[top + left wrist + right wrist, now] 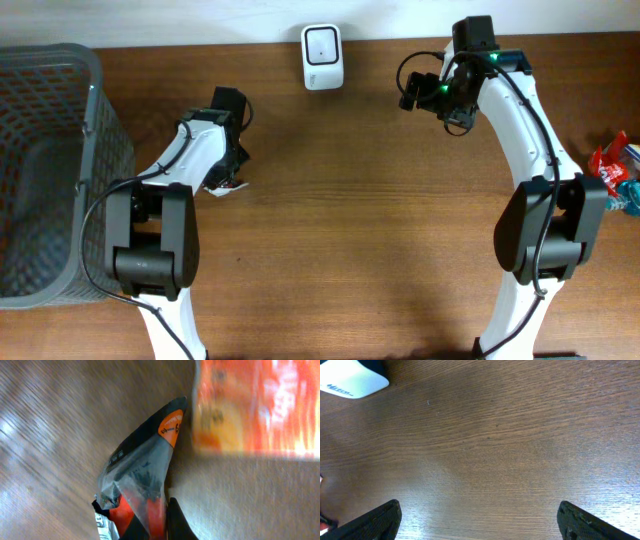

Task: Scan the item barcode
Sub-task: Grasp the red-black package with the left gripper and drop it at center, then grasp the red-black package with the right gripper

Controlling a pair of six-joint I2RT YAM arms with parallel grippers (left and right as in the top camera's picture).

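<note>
The left gripper (156, 527) clamps a crinkled snack packet (142, 465), clear, black and orange, with a round orange label (171, 427). The right gripper (480, 522) stands wide apart.

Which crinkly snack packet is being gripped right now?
The orange-and-black foil packet, pinched by the shut left gripper. The red packet at the right edge of the wooden table lies free.

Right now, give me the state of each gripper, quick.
Left gripper: closed on the snack packet.
Right gripper: open, holding nothing.
</note>
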